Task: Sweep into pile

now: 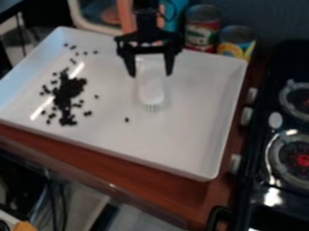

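The black gripper [150, 73] hangs over the back middle of the white tray [175, 131], open, its two fingers spread on either side of a white brush [151, 88]. A narrow gap shows between each fingertip and the brush. Pale greenish bristles point toward the front of the tray. Small black pieces [66, 92] lie heaped in the tray's left part, with loose ones scattered around them. One stray piece [127, 120] sits apart, left of and in front of the bristles.
Raised walls edge the tray, which stands on a brown wooden surface [138, 180]. Behind its back wall are two cans [202, 28], one red and green, the other blue and yellow. A black stove [265, 203] with round burners is on the right.
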### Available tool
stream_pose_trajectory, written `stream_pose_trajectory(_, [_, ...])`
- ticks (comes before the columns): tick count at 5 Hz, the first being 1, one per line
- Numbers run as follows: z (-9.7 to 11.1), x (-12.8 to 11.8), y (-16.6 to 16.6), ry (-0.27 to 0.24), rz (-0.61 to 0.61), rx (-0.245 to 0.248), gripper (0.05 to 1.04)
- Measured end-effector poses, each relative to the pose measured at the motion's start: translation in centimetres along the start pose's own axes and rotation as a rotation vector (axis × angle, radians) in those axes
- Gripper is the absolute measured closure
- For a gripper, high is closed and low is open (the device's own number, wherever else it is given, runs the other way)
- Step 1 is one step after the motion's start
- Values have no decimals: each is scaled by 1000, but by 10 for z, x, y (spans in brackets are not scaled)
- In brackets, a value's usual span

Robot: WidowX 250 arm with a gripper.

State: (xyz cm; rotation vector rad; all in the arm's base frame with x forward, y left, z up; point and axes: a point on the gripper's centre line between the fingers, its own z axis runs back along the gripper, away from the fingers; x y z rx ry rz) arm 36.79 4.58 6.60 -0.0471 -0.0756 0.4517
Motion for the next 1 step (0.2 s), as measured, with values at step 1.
stream_pose_trajectory(1, [23,-5,4,-86,-31,-10,83])
